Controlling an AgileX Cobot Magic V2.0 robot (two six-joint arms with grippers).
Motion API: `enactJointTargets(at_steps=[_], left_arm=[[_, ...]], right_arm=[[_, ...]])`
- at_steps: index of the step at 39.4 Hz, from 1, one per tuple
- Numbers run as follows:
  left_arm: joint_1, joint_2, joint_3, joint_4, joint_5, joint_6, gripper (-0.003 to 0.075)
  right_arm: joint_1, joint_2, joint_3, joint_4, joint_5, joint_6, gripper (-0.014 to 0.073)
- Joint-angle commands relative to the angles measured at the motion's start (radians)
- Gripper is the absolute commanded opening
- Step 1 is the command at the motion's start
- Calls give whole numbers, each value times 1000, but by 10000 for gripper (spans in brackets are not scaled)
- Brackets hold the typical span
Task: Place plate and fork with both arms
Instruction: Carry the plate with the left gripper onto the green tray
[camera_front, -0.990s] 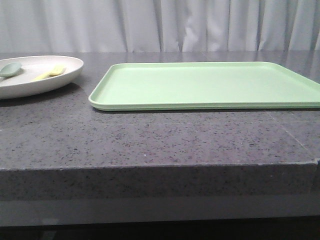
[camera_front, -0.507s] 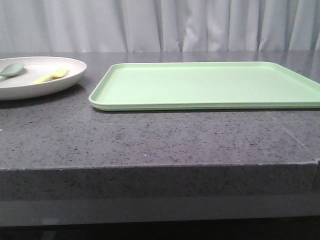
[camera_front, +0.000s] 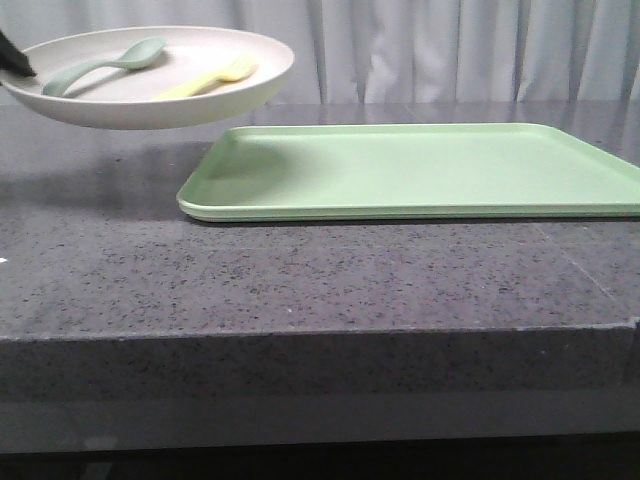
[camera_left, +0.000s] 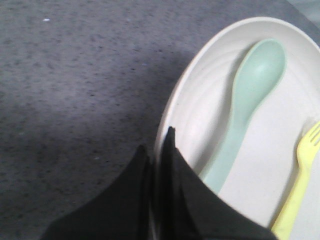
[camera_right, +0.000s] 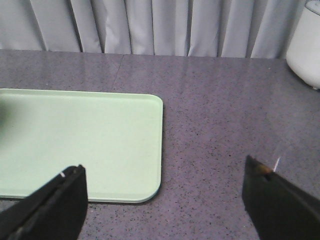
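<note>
1. The plate (camera_front: 150, 95) is held clear of the grey stone counter (camera_front: 300, 280), tilted slightly, its right edge near the left end of the light-green tray (camera_front: 420, 170); a shadow is cast on the counter beneath it.
2. The plate's rim is pinched by the left gripper (camera_left: 160, 150), whose two dark fingers (camera_left: 176, 170) are closed almost together, one on each side of the rim (only a dark tip is seen at the left edge of the front view).
3. The fork (camera_front: 210, 78) is carried inside the plate, lying flat, tines toward the plate's right side.
4. A grey-green spoon (camera_front: 100, 65) is laid beside the fork, apart from it, on the gripper side.
5. The right gripper (camera_right: 165, 195) is spread wide with nothing between its fingers, over bare counter just beside the tray's corner.
</note>
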Motion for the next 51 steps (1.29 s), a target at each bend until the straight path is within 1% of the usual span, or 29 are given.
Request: enactJointTargets(at_steps=[1,8,14,27,32,37,43,47,51], left_arm=[[-53,-22,-63,-45,-57,-29,-18],[-162,33,-111,-28,-66,-60,-18],[-237,105,-159,-26,-78,-90,-18],[-330,243,-260,-12,-99,-171,-18],[-367,271,-272,64,-158,-286,-18],[-403,291,-272,164,-215,-453,-18],[-437,316,-272,208,-272,-577,-18],[-452,326,-272,210,-320,-631,-18],[-459,326,-272,210,-355,-633,-18]], right_arm=[[-2,14,-36,-11,-83,-3,645],[-2,14,-36,-11,-83,-3,645],[-2,14,-36,-11,-83,-3,645],[-2,14,-36,-11,-83,-3,645],[-2,14,-36,-11,-82,-3,645],[-2,14,-36,-11,-80,-3,645],[-2,14,-36,-11,-76,-3,645],[-2,14,-36,-11,-75,-3,645],[-2,14,-36,-11,-75,-3,645]])
